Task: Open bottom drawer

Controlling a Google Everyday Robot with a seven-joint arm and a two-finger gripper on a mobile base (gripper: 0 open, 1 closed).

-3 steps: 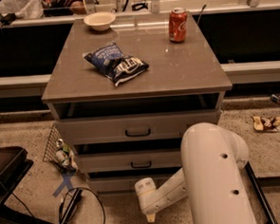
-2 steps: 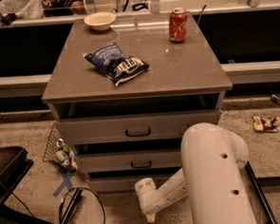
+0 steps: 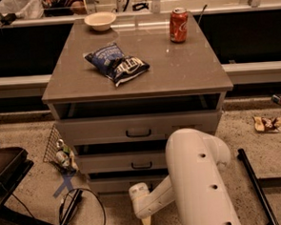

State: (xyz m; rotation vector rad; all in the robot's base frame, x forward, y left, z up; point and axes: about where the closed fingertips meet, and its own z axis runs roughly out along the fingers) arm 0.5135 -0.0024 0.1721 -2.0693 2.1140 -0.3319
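Observation:
The grey-beige cabinet (image 3: 63,93) has three flat drawer fronts stacked one above another. The top front (image 3: 94,130) and middle front (image 3: 105,163) each show a small black bar handle. The bottom drawer (image 3: 109,185) shows only as a narrow strip near the floor. Its right part is hidden behind my white arm (image 3: 197,178), and only the end of its black handle shows, just beside my gripper. My gripper (image 3: 146,222) hangs low in front of the cabinet, just below and in front of the bottom drawer, close to the floor.
A blue chip bag (image 3: 117,63), a white bowl (image 3: 100,20) and a red soda can (image 3: 178,24) sit on the cabinet top. A wire basket (image 3: 59,150) stands at the left. Black equipment (image 3: 8,165) and cables (image 3: 84,204) lie at the lower left. Wrappers (image 3: 270,123) and a black rod (image 3: 257,183) are at the right.

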